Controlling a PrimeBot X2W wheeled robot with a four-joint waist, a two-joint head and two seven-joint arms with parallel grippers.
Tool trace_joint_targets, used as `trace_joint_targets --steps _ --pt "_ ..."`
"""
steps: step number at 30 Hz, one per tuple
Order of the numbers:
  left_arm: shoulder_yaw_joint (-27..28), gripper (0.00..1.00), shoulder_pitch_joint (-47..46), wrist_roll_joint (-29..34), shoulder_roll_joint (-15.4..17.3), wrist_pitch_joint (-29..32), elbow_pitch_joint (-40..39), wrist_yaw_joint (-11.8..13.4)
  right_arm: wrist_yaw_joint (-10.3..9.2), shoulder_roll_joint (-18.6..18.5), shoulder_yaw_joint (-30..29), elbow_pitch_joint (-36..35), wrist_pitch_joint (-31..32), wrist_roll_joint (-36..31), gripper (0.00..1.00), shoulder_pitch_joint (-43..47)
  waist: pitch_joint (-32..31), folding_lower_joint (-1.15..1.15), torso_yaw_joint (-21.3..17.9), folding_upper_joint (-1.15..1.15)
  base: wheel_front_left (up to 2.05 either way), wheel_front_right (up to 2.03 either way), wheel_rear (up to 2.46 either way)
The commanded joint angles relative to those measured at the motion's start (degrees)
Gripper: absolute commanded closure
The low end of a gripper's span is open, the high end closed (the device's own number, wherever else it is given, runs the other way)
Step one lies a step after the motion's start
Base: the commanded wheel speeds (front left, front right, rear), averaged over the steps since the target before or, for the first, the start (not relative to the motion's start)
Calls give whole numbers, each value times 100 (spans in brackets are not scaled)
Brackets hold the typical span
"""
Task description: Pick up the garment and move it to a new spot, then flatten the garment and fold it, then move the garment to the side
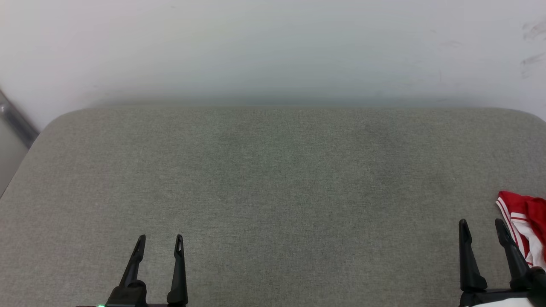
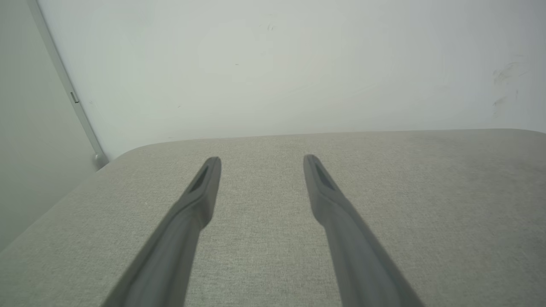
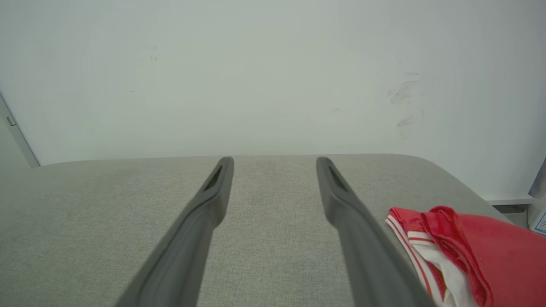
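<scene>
the garment, a red soft-fabric jersey t-shirt with a white sleeve and red-and-white striped trim, lies loosely folded at the far right edge of the head view, cut off by the picture's border. it rests on the broad grey-green woven-fabric padded surface with rounded far corners. in the right wrist view the same shirt sits at the lower right, near the surface's right-hand corner, red folds on top and the white sleeve with its striped edge turned toward the fingers. any lettering on it cannot be made out.

the right gripper, with two long dark fingers, hangs at the lower right with its jaws spread wide; the outer finger stands just beside the shirt's striped edge, and whether it touches the cloth cannot be told. the left gripper, of the same dark make, is at the lower left, well apart from the shirt, its jaws also wide, over bare fabric.

behind the surface rises a plain white wall bearing faint grey scuff marks at the upper right. a slanted grey metal strip runs down the wall at the far left.
</scene>
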Motion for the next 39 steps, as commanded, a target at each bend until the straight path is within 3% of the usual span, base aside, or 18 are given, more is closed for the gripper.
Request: trace_joint_targets --steps 1,10,11,15,39 --pt "0 0 35 -5 -8 -11 3 0 -5 34 2 -44 -14 20 0 92 -8 1 1 0 0 0 0" --pt "47 0 51 -49 -18 -11 37 -14 -5 49 69 0 -14 31 0 189 -19 1 1 0 0 0 0" --pt "45 100 12 -45 -13 0 33 -1 0 20 66 -1 0 32 100 122 -20 1 2 0 0 0 0" --pt "25 100 39 -137 -19 17 204 -10 0 22 83 185 15 119 100 114 -20 1 1 0 0 0 0" --pt "129 100 -527 -3195 123 568 665 -301 -1 -62 172 605 625 2956 100 -415 4 1 -25 0 0 0 0"
